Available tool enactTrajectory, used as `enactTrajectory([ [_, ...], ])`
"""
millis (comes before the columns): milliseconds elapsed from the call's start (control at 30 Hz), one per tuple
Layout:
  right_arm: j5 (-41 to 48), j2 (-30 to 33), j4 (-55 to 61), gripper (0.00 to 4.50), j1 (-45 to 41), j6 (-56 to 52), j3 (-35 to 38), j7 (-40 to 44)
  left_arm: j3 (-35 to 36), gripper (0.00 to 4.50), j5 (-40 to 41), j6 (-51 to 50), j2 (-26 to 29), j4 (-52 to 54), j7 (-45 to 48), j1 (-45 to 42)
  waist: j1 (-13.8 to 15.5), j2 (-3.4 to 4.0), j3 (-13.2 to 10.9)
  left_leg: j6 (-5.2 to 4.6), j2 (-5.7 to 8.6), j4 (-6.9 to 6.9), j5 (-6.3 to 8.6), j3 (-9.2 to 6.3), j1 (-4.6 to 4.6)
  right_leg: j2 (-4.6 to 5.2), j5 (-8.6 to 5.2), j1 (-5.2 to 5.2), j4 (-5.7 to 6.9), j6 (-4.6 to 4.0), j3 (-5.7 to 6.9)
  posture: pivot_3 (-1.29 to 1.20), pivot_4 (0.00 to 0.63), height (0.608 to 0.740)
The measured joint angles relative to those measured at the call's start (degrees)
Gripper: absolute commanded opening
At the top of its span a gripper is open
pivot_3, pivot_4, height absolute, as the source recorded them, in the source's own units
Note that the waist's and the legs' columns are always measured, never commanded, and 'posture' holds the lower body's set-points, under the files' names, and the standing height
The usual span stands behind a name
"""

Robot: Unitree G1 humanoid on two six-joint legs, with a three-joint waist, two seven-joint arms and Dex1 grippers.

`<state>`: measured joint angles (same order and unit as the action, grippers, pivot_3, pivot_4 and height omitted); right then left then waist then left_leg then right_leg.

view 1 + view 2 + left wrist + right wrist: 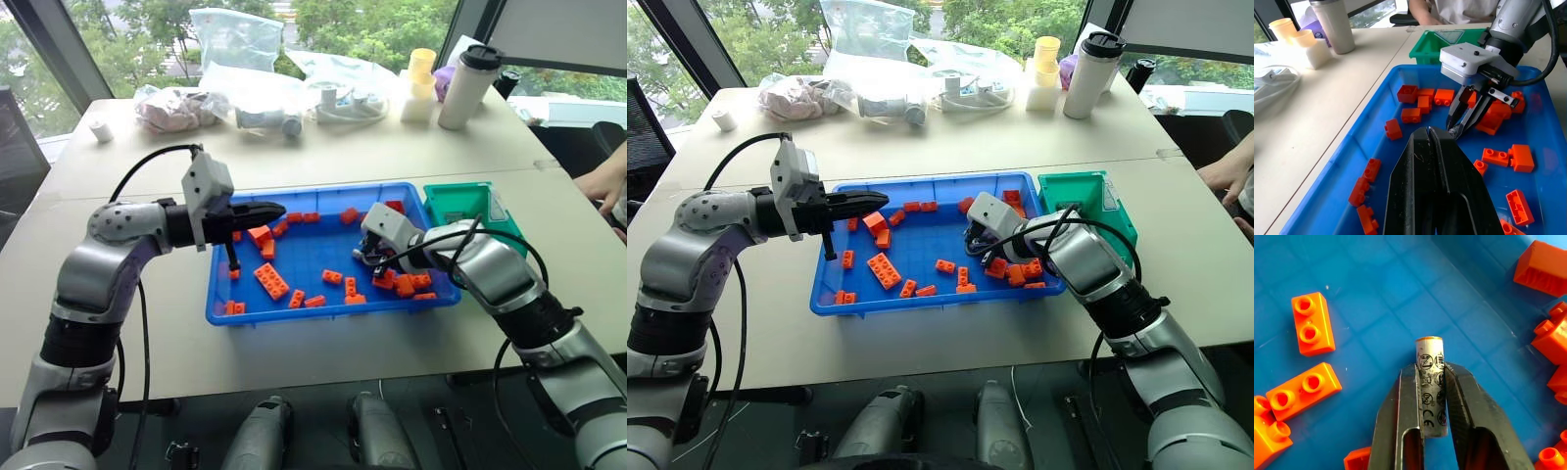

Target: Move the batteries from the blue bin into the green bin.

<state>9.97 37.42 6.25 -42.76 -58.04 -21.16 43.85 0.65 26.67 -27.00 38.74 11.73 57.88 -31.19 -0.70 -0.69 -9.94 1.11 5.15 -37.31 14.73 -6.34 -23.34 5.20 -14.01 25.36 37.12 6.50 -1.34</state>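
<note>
The blue bin (323, 308) lies in the middle of the table, strewn with orange toy bricks (271, 281). My right gripper (1431, 372) reaches down into its right half, shut on a battery (1429, 350), a silver-grey cylinder with printed marks and an orange end. The battery lies low over the bin floor between the fingers; whether it touches the floor I cannot tell. The left wrist view catches this right gripper (1459, 128) from the front. My left gripper (274, 209) hovers shut and empty above the bin's left half. The green bin (460, 189) stands against the blue bin's far right corner.
Along the table's far edge stand a white thermos (468, 88), yellow cups (421, 69) and plastic bags (235, 44). A person's arm (602, 181) rests at the right edge of the table, past the green bin.
</note>
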Motion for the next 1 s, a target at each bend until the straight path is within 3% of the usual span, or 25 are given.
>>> enactTrajectory([
  [133,1.6,1.5,0.4,1.03,-4.7,-4.1,10.1,-2.3,0.0,0.0,-0.1,0.0,0.0,0.0,0.0,0.0,0.2,0.0,0.0,-0.01,0.01,0.0,0.01,-0.02,0.0,0.01,0.0,-0.01,-0.01,0.0,0.02,0.0,0.15,0.74],
  [333,0.9,11.9,0.0,1.03,-4.7,-6.6,21.9,-5.3,-0.1,0.0,-0.2,0.4,-0.4,-0.5,0.2,0.0,0.4,-0.01,0.0,-0.08,0.02,0.03,0.04,0.0,-0.01,0.04,0.0,-0.06,-0.11,0.0,0.04,0.0,0.15,0.74],
  [467,3.0,11.0,3.1,1.03,0.2,-9.7,21.6,-4.8,-1.3,0.0,-0.3,1.2,-1.2,-1.2,0.8,-0.4,-0.6,0.01,0.0,-0.09,-0.06,0.08,0.05,0.12,0.06,0.03,0.0,0.0,0.04,0.0,-0.09,0.0,0.15,0.74],
  [600,5.7,3.3,7.0,1.03,1.1,-11.0,17.5,-5.2,-2.1,0.0,-0.7,1.6,-1.7,-2.5,0.9,-1.2,-1.0,0.0,0.0,-0.08,-0.1,0.08,0.05,0.08,0.06,-0.07,0.0,0.01,0.06,0.0,-0.09,0.0,0.15,0.74],
  [700,6.6,0.3,7.6,1.83,2.6,-10.8,12.7,-5.3,-2.1,0.0,-0.9,1.6,-1.8,-2.6,1.1,-1.4,-0.2,0.0,0.0,-0.06,-0.02,0.0,0.04,0.08,0.0,0.0,0.0,0.01,0.01,0.0,-0.07,0.0,0.15,0.74],
  [833,6.0,-1.4,7.1,3.8,2.9,-8.4,6.2,-5.4,-2.0,0.0,-1.0,1.5,-1.5,-2.5,1.0,-1.0,0.2,0.0,0.0,-0.06,0.07,-0.07,0.03,0.02,-0.02,0.08,0.0,-0.04,-0.01,0.0,0.0,0.0,0.15,0.74],
  [1000,4.5,-1.5,3.5,3.8,2.9,-4.9,2.7,-4.8,-1.8,0.0,-0.9,1.3,-1.0,-1.3,0.6,-0.2,-0.1,0.0,0.0,-0.03,0.04,-0.03,0.02,0.02,-0.01,0.04,0.0,-0.01,0.01,0.0,0.0,0.0,0.15,0.74],
])
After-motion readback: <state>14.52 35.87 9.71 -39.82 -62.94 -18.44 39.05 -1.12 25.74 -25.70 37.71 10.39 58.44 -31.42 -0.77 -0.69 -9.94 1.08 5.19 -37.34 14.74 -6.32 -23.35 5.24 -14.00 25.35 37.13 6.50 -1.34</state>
